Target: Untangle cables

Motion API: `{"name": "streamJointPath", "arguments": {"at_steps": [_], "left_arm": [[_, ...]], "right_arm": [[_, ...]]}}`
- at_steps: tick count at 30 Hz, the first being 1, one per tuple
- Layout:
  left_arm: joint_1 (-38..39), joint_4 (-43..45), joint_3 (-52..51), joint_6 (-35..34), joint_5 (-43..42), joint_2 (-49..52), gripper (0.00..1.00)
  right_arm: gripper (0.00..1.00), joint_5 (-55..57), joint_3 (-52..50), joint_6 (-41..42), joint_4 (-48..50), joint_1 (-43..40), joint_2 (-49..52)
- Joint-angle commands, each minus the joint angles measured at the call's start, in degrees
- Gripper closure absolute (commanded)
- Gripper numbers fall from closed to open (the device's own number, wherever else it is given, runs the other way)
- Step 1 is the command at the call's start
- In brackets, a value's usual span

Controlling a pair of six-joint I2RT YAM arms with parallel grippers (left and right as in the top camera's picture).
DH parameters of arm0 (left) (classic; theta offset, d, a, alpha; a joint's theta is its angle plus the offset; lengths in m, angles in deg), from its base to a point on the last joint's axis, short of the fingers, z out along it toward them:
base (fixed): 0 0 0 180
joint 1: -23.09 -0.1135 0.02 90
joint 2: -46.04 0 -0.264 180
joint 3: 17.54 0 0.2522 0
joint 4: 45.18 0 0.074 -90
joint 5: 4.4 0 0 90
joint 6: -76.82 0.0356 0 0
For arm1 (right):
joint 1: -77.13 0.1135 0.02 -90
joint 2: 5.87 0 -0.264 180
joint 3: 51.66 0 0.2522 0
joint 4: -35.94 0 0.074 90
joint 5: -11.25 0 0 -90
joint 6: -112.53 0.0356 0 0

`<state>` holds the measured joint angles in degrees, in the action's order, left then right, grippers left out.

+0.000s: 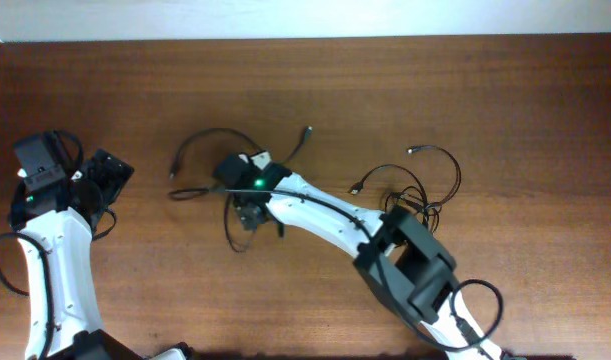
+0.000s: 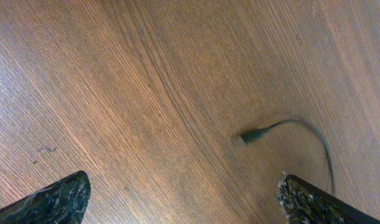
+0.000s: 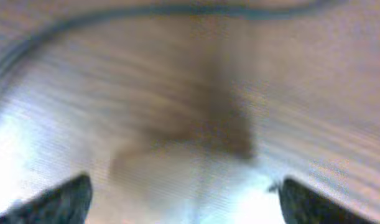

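Two bunches: we see the cables [image 1: 197, 192] split across the wooden table [image 1: 505, 90], one loose bunch near the middle and a tighter tangle [image 1: 413, 198] further right.
Middle bunch: its strands fan out to the left and far side of the right gripper [image 1: 250, 212]. One loop arcs on the far left and one plug tip [image 1: 308, 130] points away to the far right. A small loop lies just on the near side of the gripper.
Right tangle: it lies just beside the elbow of the right arm, well apart from both grippers, and two plug ends stick out on its far side.
Right gripper: it hangs over the middle bunch where the strands cross. Its jaws are spread wide and released. Our wrist picture is badly blurred, so we make out only the two dark fingertips [image 3: 59, 200] in the bottom corners, a dark strand [image 3: 177, 10] across the top and bare wood between. We cannot tell whether it touches a strand.
Left gripper [image 1: 105, 175]: it sits at the left of the table, well apart from the middle bunch, with its jaws fully spread and nothing held.
Left wrist picture: one plug end [image 2: 252, 135] with a curving strand lies on the wood ahead of the gripper [image 2: 183, 202], toward the right finger and touching neither finger.
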<state>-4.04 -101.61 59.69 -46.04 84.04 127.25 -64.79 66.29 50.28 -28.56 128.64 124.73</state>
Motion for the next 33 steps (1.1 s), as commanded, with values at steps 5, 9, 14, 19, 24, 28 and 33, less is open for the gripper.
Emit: {"name": "streamJointPath", "arguments": {"at_steps": [5, 9, 14, 19, 24, 28, 33], "left_arm": [[2.4, 3.2, 0.1, 3.8, -21.7, -0.2, 0.01], [27.9, 7.2, 0.1, 22.1, -2.7, 0.4, 0.0], [49.1, 22.1, 0.1, 24.8, 11.5, 16.5, 0.01], [49.9, 23.6, 0.0, 20.1, 10.8, 26.6, 0.12], [49.9, 23.6, -0.6, 20.1, 17.3, 32.7, 0.16], [49.9, 24.8, -0.6, 21.6, 21.1, 35.3, 0.3], [46.9, 25.1, -0.6, 26.9, 6.0, 37.1, 0.55]], "right_arm": [[0.02, -10.8, 9.7, -5.0, -7.1, -19.5, -26.1], [0.02, -12.9, 9.7, -5.0, -17.2, -31.3, -28.6], [0.02, -14.0, 9.7, -5.2, -22.8, -36.3, -28.6], [0.02, -13.7, 9.7, -8.5, -23.0, -36.3, -28.6], [0.02, -14.9, 9.7, -8.4, -24.0, -36.2, -28.6], [0.02, -15.1, 9.7, -7.6, -25.6, -36.2, -28.6], [0.02, -15.3, 9.7, -7.3, -26.3, -36.2, -28.6]]}}
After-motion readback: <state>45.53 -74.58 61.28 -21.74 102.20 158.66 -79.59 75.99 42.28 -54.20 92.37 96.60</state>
